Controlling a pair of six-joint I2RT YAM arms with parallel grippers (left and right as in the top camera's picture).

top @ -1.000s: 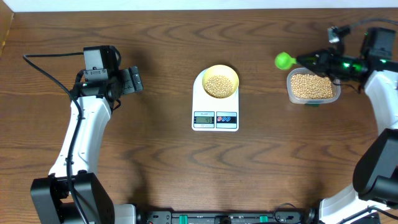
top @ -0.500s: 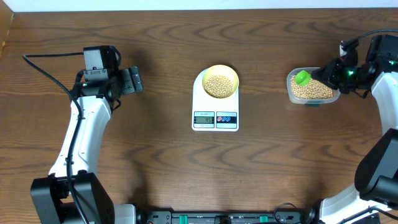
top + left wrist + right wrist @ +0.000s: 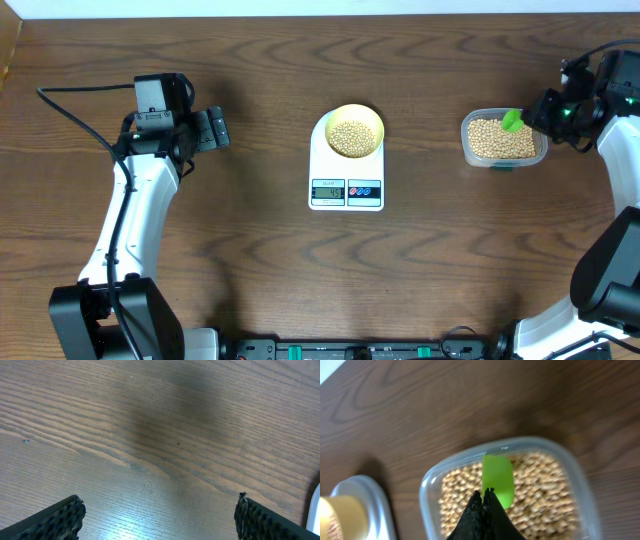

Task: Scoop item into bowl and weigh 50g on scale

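Note:
The pale yellow bowl holds tan beans and stands on the white scale at the table's middle; bowl and scale also show at the left of the right wrist view. A clear plastic container of beans stands at the right. My right gripper is shut on a green scoop, whose head lies on the beans in the container. My left gripper is open and empty above bare wood at the left.
The scale's display and coloured buttons face the front edge. The scale's edge shows at the right of the left wrist view. The left arm's cable loops across the back left.
My right gripper has drawn back to the right with the green scoop, from left of the container to over its right part, the head now down on the beans. The left arm has not moved.

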